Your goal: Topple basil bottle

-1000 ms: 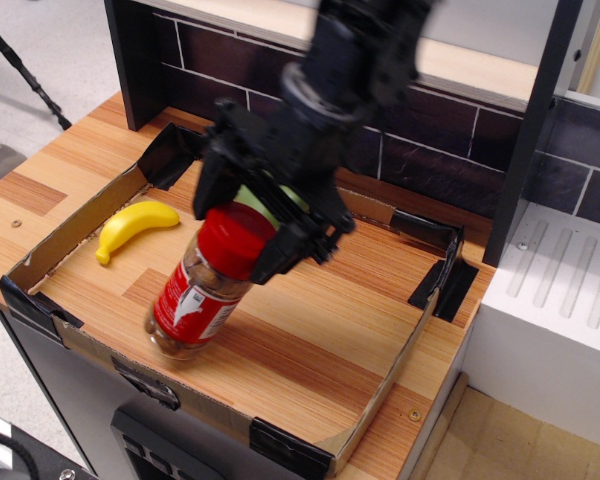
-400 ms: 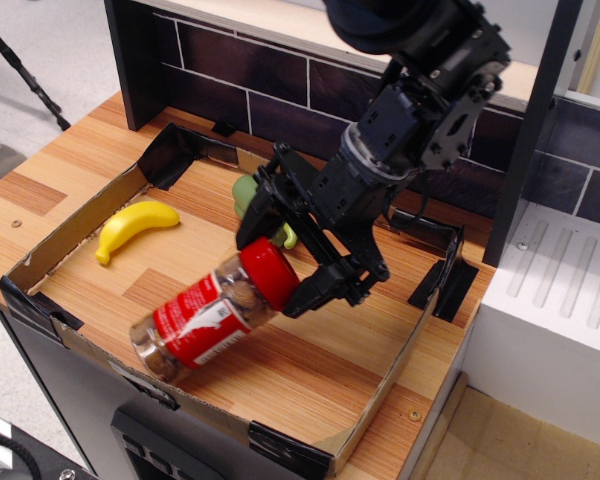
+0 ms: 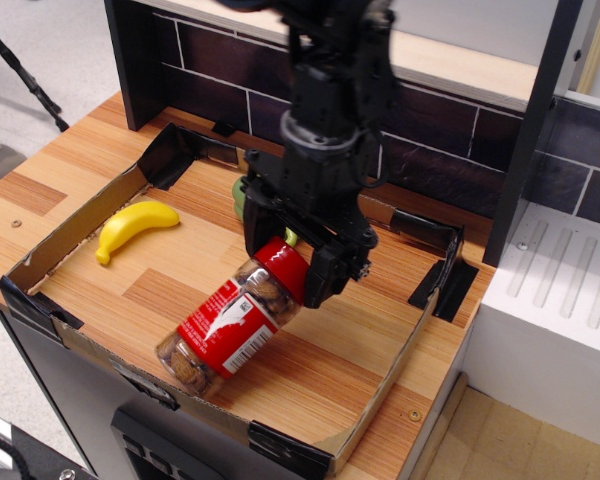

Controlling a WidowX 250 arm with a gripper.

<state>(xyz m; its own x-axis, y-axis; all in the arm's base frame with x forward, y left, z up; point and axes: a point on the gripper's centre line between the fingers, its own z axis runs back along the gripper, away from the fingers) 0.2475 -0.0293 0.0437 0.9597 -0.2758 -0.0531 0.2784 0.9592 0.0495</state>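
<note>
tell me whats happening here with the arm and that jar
A single robot arm is tipping over the basil bottle inside a shallow cardboard tray. The bottle leans steeply, base near the front wall, with the gripper straddling its red lid. A banana lies untouched at the tray's left.

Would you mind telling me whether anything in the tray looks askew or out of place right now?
The basil bottle is off upright: it leans steeply, base near the tray's front wall, red lid raised between the gripper fingers. Nothing looks spilled. The banana lies flat at the left.
</note>
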